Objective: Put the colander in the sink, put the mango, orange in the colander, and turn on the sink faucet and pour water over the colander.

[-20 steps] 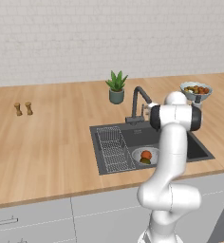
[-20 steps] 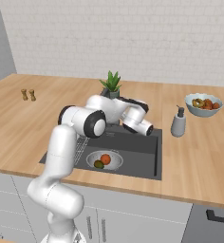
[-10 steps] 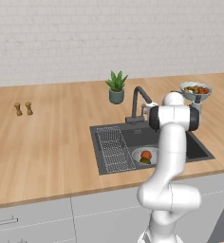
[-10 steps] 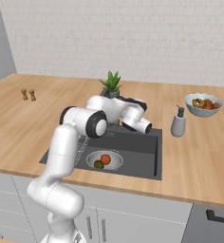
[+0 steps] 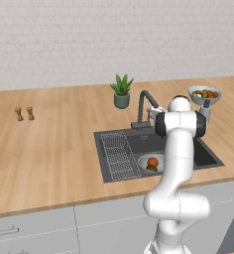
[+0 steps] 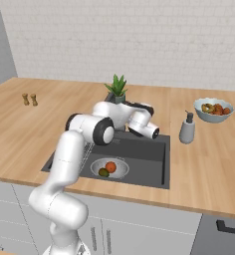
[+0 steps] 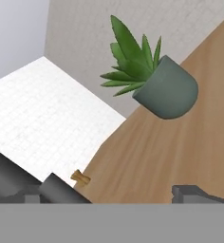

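Observation:
The silver colander (image 5: 157, 158) (image 6: 118, 165) sits in the dark sink (image 5: 208, 158) (image 6: 149, 159), at its front. The orange (image 5: 152, 161) (image 6: 110, 167) and the green mango (image 5: 151, 168) (image 6: 103, 173) lie inside it. The dark gooseneck faucet (image 5: 142, 99) stands behind the basin, and no water stream shows. My gripper (image 5: 153, 115) (image 7: 128, 197) is up beside the faucet's spout, pointing toward the back wall. Its fingertips (image 7: 194, 192) stand wide apart, open, with nothing between them. A dark grey bar (image 7: 19, 180) crosses the lower left of the hand view.
A potted plant (image 5: 121, 92) (image 7: 156, 85) stands just behind the faucet. A wire rack (image 5: 118, 156) lies in the sink's left part. To the right are a soap dispenser (image 6: 187, 128) and a fruit bowl (image 5: 204, 94) (image 6: 214, 109). Two small shakers (image 5: 24, 113) stand far left.

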{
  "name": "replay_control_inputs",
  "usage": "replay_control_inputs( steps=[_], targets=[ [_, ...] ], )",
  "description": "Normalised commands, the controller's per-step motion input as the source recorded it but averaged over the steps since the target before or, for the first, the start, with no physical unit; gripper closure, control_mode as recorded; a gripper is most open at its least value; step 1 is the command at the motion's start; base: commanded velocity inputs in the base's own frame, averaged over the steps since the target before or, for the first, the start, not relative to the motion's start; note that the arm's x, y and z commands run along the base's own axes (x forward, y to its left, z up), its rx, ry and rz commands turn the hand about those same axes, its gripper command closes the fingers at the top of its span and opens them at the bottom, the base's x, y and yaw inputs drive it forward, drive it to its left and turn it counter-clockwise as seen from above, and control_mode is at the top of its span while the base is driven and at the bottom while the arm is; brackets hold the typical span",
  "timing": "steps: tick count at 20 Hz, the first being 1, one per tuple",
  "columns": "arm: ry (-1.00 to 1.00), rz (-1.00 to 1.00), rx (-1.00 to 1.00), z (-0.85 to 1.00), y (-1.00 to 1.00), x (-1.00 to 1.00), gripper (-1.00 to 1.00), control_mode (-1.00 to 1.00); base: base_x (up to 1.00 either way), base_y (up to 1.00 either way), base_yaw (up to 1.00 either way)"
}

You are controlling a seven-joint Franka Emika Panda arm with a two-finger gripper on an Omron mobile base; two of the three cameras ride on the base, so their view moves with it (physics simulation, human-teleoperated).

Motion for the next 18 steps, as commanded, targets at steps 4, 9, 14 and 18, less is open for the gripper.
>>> replay_control_inputs(
  steps=[4, 9, 14, 18],
  targets=[
    [0.00, 0.00, 0.00, -0.03, 0.00, 0.07, -1.00, -1.00, 0.00, 0.00, 0.00],
    [0.00, 0.00, 0.00, 0.00, 0.00, 0.00, 1.00, -1.00, 0.00, 0.00, 0.00],
    [0.00, -0.01, 0.00, 0.00, -0.16, 0.00, 1.00, -1.00, 0.00, 0.00, 0.00],
    [0.00, -0.03, 0.00, 0.00, -0.33, 0.00, 1.00, -1.00, 0.00, 0.00, 0.00]
  ],
)
